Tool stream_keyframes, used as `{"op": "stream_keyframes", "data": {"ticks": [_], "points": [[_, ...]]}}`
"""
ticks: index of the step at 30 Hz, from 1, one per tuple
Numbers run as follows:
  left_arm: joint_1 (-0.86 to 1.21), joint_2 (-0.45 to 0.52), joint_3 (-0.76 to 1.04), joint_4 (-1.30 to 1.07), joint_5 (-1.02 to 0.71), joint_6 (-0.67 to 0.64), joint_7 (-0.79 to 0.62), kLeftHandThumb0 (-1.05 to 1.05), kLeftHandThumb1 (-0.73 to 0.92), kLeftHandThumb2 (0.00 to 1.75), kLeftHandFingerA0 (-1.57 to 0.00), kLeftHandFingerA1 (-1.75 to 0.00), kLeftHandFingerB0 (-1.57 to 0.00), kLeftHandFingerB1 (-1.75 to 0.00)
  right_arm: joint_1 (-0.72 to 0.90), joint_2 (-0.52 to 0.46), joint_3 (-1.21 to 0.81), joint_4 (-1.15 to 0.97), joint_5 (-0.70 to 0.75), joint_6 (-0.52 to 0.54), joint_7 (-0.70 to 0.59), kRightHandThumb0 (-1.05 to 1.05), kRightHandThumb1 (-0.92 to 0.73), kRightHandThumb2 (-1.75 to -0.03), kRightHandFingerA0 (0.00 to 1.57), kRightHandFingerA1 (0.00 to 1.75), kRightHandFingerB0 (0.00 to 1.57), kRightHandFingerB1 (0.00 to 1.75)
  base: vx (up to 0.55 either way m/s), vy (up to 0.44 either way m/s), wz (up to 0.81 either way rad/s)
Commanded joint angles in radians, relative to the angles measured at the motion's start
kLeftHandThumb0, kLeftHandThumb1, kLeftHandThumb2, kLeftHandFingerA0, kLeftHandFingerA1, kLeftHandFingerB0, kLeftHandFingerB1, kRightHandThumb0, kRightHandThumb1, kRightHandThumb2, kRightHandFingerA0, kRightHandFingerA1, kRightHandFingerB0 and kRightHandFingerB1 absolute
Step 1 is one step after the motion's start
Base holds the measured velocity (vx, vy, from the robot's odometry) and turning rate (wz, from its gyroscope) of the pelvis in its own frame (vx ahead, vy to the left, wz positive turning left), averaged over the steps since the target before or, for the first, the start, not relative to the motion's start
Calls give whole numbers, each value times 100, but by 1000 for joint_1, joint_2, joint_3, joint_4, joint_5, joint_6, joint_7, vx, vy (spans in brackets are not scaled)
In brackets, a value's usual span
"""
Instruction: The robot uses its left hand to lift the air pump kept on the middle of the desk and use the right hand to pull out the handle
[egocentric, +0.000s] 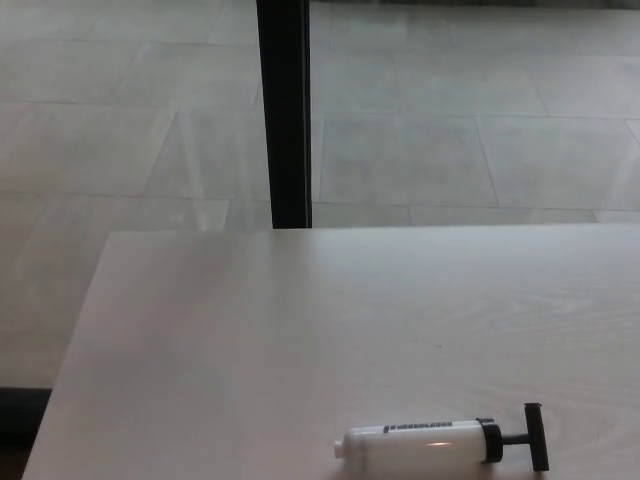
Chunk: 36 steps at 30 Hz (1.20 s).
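Note:
A small air pump lies on its side on the pale desk, close to the near edge of the picture. Its body is a white cylinder with a black label strip, nozzle end pointing left. A black collar, a short black rod and a black T-handle stick out on the right, the rod only slightly extended. Neither of my hands shows in the head view.
The desk's left edge runs diagonally from upper left to lower left, and its far edge crosses the picture at mid height. Beyond it is a grey tiled floor and a black vertical post behind the desk.

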<state>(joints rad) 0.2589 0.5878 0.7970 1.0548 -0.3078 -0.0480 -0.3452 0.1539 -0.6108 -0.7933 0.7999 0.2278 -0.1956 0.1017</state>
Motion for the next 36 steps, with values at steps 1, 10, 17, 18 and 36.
{"op": "stream_keyframes", "data": {"ticks": [1, 10, 17, 18, 36], "points": [[-118, -80, -72, -659, -50, 145, 191, -63, 71, 62, -64, -51, -54, -45, -134, 57, 65, -431, 85, 154, -81, -57, -82, -64, 42, 58, 27, 36, 0, 0, 0], [-296, -210, -353, -1192, 20, 308, 265, -52, 57, 97, -56, -65, -38, -55, -298, 199, 345, -714, -65, 191, -113, -63, -84, -65, 46, 68, 29, 41, 0, 0, 0], [-376, -376, -583, -1231, 146, 327, 254, -50, 58, 98, -57, -68, -40, -58, -303, 344, 447, -802, -90, 207, -145, -63, -67, -101, 48, 67, 25, 51, 0, 0, 0], [-372, -406, -617, -1240, 165, 331, 261, -47, 57, 99, -59, -70, -40, -58, -298, 365, 462, -805, -101, 208, -152, -64, -85, -65, 53, 60, 32, 37, 0, 0, 0], [-389, -534, -1048, -1214, 518, 325, 283, -51, 66, 60, -59, -73, -56, -55, -223, 544, 578, -840, -139, 250, -181, -65, -85, -65, 57, 70, 38, 39, 0, 0, 0]]}}
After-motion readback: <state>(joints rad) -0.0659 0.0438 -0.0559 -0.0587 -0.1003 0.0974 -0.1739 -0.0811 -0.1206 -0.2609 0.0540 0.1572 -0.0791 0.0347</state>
